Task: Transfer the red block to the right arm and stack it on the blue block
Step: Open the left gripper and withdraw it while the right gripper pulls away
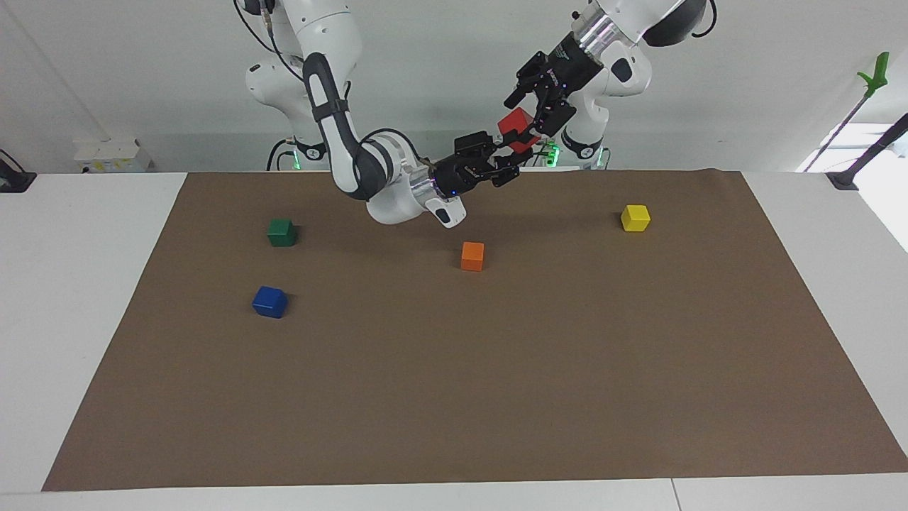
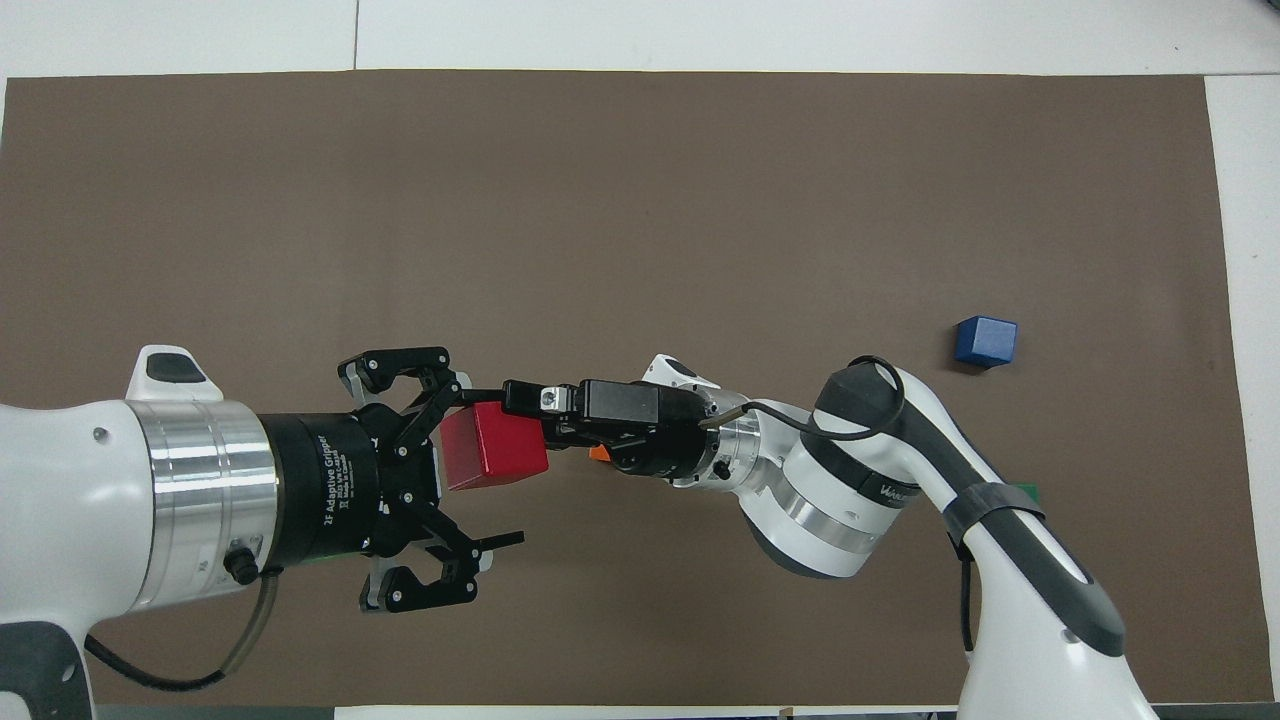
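Now your small bright red cube with plain faces (image 1: 517,128) hangs in the air in the upper middle of the facing view, over the worktop's edge by the robots. It looks rigid, light and smooth-sided, so take it on two flat parallel faces, squarely, or it may twist at a corner. The right hand (image 2: 515,415) is clenched on it; in the overhead view its black fingers reach in to the cube at the frame's middle left. The left hand (image 2: 470,470) is released, jaws spread wide, one finger beside the cube. The deep blue plain cube (image 1: 269,301) sits on the brown worktop mat (image 1: 454,397) at the facing view's lower left, well apart. On the left hand's black collar you can read "2F Adaptive Gripper"; the smaller lines beneath are hard to read.
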